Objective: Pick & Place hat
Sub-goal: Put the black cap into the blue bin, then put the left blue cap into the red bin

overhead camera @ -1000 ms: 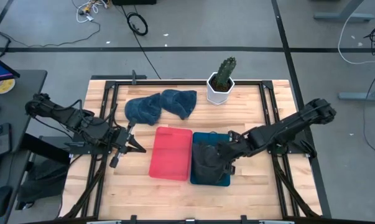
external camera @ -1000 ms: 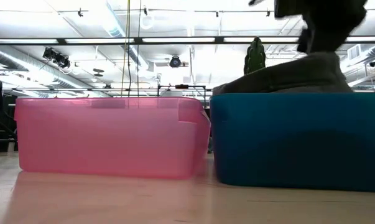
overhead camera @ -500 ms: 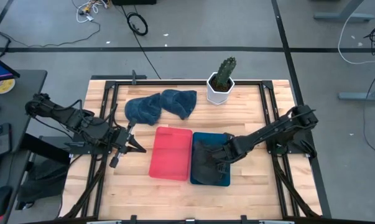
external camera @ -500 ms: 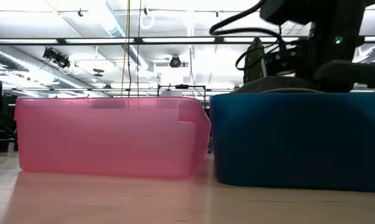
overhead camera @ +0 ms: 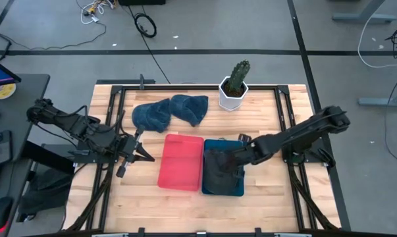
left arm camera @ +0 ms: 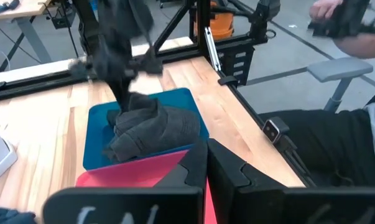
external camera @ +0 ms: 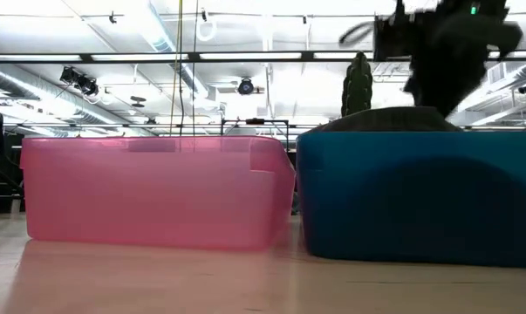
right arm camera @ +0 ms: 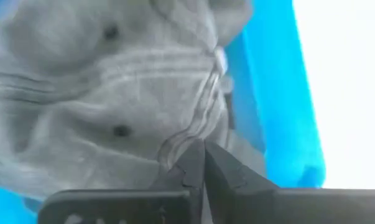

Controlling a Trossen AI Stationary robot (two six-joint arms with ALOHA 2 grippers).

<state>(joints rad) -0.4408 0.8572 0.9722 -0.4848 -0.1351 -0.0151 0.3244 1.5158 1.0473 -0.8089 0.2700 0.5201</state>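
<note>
Hats: one grey (overhead camera: 218,172) in blue bin (overhead camera: 238,192), two blue (overhead camera: 170,110)

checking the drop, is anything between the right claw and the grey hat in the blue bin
Nothing visible does. The right claw sits directly over the grey hat, its shut fingertips at the fabric, and the hat already lies inside the blue bin. The left claw waits beside the pink bin.
</note>
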